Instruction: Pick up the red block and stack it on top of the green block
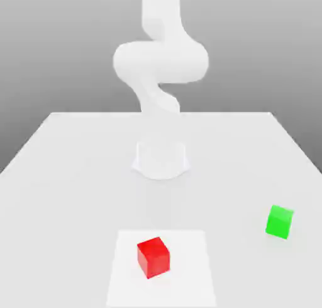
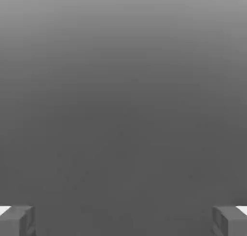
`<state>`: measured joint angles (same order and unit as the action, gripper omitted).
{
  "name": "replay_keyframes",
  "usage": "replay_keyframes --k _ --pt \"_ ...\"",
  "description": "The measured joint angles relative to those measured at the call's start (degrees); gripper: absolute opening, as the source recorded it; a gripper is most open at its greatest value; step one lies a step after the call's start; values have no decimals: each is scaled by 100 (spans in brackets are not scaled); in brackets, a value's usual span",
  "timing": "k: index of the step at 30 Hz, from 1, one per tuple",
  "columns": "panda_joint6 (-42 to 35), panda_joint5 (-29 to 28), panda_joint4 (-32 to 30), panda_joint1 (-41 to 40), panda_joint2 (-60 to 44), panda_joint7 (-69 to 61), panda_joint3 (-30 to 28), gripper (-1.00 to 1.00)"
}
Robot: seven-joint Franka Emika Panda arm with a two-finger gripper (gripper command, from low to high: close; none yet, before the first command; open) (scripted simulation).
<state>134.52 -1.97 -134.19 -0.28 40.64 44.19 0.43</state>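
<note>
The red block [image 1: 154, 257] sits on a lighter square patch near the table's front edge in the exterior view. The green block [image 1: 279, 222] rests on the table toward the exterior view's right, a little farther back than the red one. The two blocks are well apart. In the hand view my gripper [image 2: 123, 220] is open: its two grey fingertips [image 2: 17, 220] stand far apart with nothing between them, against a plain grey background. The white arm [image 1: 160, 61] rises from its base at the middle of the table.
The arm's round base [image 1: 161, 159] stands at the table's centre, behind both blocks. The white table [image 1: 69, 187] stretches wide around it. The lighter square patch [image 1: 188, 281] lies under the red block.
</note>
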Motion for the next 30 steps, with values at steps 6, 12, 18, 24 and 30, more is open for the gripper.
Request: replay_keyframes --k 6,12,18,24,30 --pt "675 -402 -594 -51 -1306 -476 -13 0" --pt "1336 -551 -1172 -61 -2561 -1110 -144 0" --pt "2023 -238 -1759 -1 -3788 -2077 -275 0" --pt "2886 264 -1967 -87 -4995 -2808 -129 0" --pt "3385 273 -1890 -105 -5592 -2824 -106 -100"
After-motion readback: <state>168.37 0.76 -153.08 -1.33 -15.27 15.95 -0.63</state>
